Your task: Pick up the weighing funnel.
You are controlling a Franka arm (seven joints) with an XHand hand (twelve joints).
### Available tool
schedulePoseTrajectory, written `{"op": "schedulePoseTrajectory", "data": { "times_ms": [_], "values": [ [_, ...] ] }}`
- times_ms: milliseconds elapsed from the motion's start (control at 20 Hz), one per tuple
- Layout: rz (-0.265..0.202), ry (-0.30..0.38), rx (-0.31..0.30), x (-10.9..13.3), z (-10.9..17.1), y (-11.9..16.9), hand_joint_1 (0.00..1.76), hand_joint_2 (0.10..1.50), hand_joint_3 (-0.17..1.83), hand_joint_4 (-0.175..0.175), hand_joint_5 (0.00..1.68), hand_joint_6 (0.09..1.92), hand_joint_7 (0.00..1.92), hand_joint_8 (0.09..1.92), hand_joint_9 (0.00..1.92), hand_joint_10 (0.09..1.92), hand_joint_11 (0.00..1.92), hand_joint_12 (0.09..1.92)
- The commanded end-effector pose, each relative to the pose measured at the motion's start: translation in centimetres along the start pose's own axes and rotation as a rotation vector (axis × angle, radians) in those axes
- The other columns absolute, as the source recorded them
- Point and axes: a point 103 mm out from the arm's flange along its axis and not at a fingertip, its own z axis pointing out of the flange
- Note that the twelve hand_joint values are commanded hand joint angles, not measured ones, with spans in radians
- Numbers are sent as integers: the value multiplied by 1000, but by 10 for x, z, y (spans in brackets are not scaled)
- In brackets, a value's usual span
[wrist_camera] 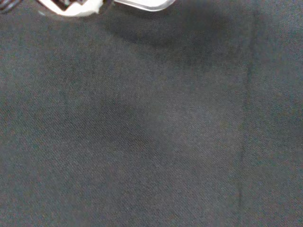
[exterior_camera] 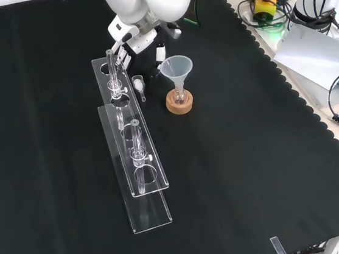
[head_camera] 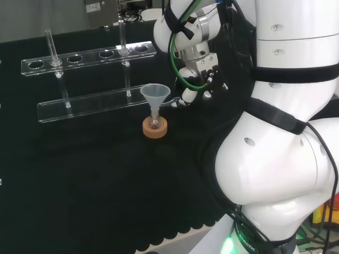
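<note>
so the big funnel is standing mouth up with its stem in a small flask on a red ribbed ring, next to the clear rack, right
Not quite. The stand is a cork ring, not a red ribbed one, as the front view shows. The rest holds: the funnel stands mouth up with its stem in a small flask, next to the clear rack.

No lettering can be read with any certainty. A small white label (head_camera: 94,7) sits on a grey box (head_camera: 100,11) in the room behind the bench. In the head view it is well beyond the hand (head_camera: 204,71) and off to its left, and its print is too small to make out. Pale letters run round the arm's base ring (head_camera: 248,241), far below the hand in that view. They are tilted, partly cut off and illegible.
</note>
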Motion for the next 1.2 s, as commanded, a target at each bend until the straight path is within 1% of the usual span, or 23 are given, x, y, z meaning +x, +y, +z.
{"op": "schedulePoseTrajectory", "data": {
  "times_ms": [50,200,350,650,1200],
  "values": [
    [3,-1,-23,3,2,4,804,673,600,-51,691,204,519,711,770,566,377,1330],
    [7,-2,-28,3,3,7,809,666,614,-53,621,461,548,712,797,548,394,1324],
    [8,0,-30,2,5,9,812,663,620,-54,584,581,556,720,806,549,405,1324],
    [3,3,-30,2,11,13,817,659,628,-55,562,657,562,732,811,558,416,1319],
    [-12,-9,-27,6,14,19,833,656,632,-54,589,692,571,740,816,564,423,1318]
  ]
}}
